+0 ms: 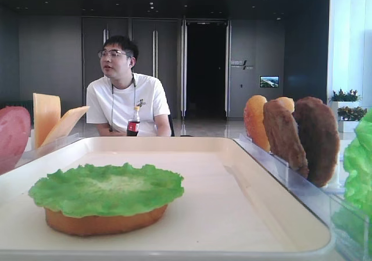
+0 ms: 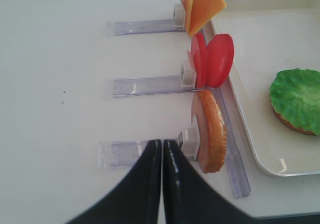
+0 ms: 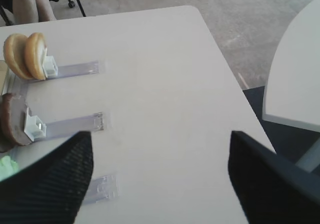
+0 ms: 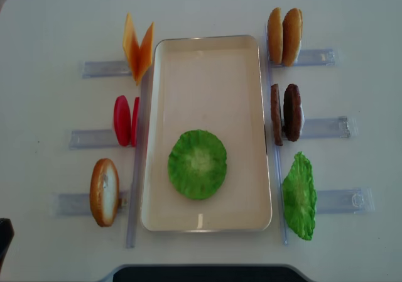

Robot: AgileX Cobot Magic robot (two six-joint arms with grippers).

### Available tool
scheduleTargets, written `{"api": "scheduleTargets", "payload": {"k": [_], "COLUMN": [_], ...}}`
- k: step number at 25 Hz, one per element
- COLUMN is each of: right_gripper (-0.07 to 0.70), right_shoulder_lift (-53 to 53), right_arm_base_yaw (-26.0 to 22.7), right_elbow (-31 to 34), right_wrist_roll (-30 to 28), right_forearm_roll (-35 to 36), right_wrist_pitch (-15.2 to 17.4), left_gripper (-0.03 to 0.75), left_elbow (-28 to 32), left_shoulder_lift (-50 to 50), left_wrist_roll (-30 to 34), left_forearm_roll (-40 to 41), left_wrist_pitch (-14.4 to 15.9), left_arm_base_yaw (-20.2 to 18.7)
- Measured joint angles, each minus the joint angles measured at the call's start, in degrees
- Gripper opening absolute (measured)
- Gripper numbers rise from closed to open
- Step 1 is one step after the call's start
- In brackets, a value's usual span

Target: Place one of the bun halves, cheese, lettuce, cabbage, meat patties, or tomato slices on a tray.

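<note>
While both arms hang back, a lettuce leaf (image 4: 197, 164) lies on a bun half (image 1: 104, 220) inside the tray (image 4: 207, 68).
Left gripper (image 2: 162, 149) is clenched on nothing beside the racked bun (image 2: 212, 131); right gripper (image 3: 160, 171) gapes wide, holding nothing, over bare table (image 3: 160, 84).

Bare tray (image 4: 207, 87) floor is lying open behind the lettuce (image 4: 197, 164); racks (image 4: 100, 68) of upright food are flanking both long sides.

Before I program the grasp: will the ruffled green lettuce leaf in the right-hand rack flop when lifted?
The ruffled green lettuce leaf probably won't flop: it stands on edge in its clear plastic rack unsagged, suggesting stiff imitation material. Its thinness suggests it's light and apt to tip.
</note>
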Motion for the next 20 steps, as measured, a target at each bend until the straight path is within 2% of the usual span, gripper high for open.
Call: {"api": "scheduleTargets", "payload": {"k": [9,17,20], "right_gripper": [0.559,0.559,0.559], "right_shoulder_lift": [-9.0,-9.6,-9.6], "right_arm_base_yaw": [0.0,0.0,0.0], "right_elbow": [4.8,6.1,8.4], "right_wrist_roll": [0.0,0.0,0.0], "right_forearm_roll": [0.0,-0.1,0.0], "right_wrist_pitch": [0.1,0.1,-0.4], "left_gripper": [-0.001,-0.001,-0.001], "left_elbow": [0.0,0.0,0.0], "left_shoulder_lift": [0.0,0.0,0.0], "left_wrist_roll": [0.0,0.0,0.0], "left_forearm_roll": [0.0,0.0,0.0], "left_wrist_pitch": [0.0,0.0,0.0], "left_arm_base_yaw": [0.0,0.0,0.0]}}
